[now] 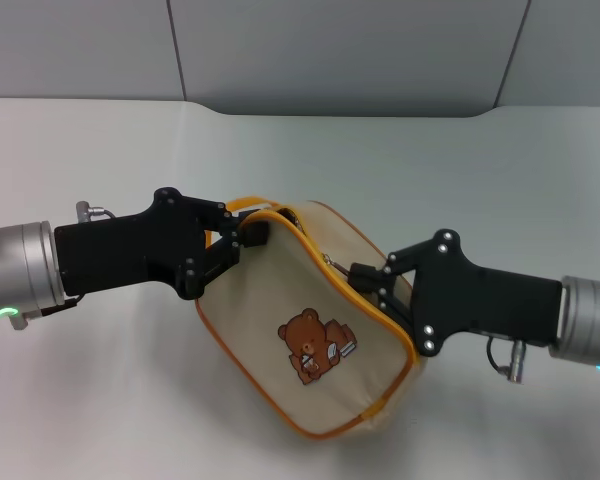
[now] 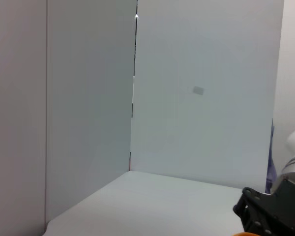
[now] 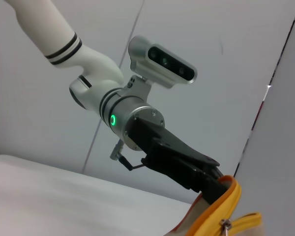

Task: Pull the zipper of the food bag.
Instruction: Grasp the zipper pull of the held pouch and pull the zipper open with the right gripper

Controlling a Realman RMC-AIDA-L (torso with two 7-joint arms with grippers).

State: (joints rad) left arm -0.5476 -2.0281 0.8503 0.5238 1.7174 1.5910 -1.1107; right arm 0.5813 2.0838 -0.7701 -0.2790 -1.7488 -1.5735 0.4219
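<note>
The cream food bag (image 1: 280, 300) with a brown bear print (image 1: 315, 347) lies tilted on the white table (image 1: 110, 400) between my arms. My left gripper (image 1: 244, 238) is shut on the bag's upper corner, beside the orange strap handle (image 1: 243, 204). My right gripper (image 1: 360, 272) is shut on the small metal zipper pull (image 1: 333, 263), on the orange-yellow zip track (image 1: 385, 318) along the bag's top right edge. The right wrist view shows my left gripper (image 3: 214, 183) pinching the bag's orange edge (image 3: 220, 209), with a small metal piece (image 3: 226, 225) just below it.
Grey wall panels (image 1: 340, 50) stand behind the table. The left wrist view shows the wall, the table's far corner (image 2: 152, 201) and part of my right arm's black body (image 2: 270, 216).
</note>
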